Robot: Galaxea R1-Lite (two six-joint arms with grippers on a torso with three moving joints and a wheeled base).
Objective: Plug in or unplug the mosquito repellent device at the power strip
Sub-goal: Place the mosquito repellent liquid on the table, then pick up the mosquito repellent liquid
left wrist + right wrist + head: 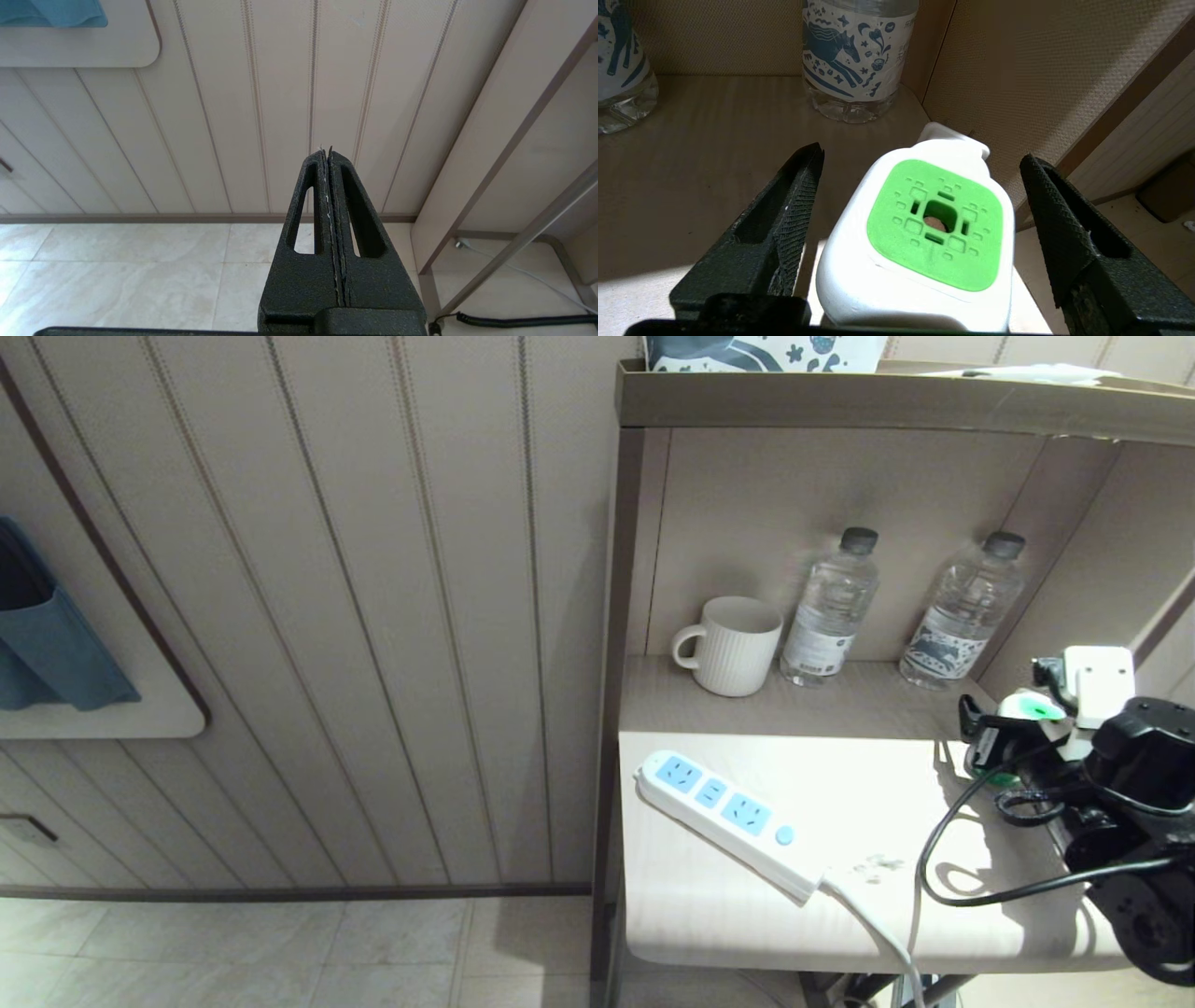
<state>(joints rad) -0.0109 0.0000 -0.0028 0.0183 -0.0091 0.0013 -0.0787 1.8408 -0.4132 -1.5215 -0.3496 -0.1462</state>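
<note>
head view: on a beige bedside shelf (pixel 709 915), the power strip (pixel 724 819) lies on a slant, all three pale-blue sockets bare, its white cord (pixel 873 933) trailing off the front edge. behind the strip, in the recess, stand a ribbed white mug (pixel 730 645) and two clear water bottles, one (pixel 829 609) just beside the mug and one (pixel 962 612) further to the right. well to the right of the strip, at the shelf's right end, the mosquito repellent device (pixel 1027 709) stands on the shelf with its green cap up, and the right gripper (pixel 994 747) sits around it.

in the right wrist view the device (pixel 924 238) stands between two black fingers (pixel 784 224) spread wide, a clear gap showing on each side, so the right gripper (pixel 920 224) is open and holds nothing. the left wrist view shows the left gripper (pixel 327 154) with its fingers pressed together, empty, parked low and pointing at a panelled wall (pixel 233 116), far to the left of the strip.

the device reads as unplugged and set aside. the risk from here is a knock: the unit sits near the shelf's right edge, and a finger catching it as the arm pulls away could tip it or push it off. a dangling black cable (pixel 943 859) loops over the shelf between strip and gripper and might snag.
</note>
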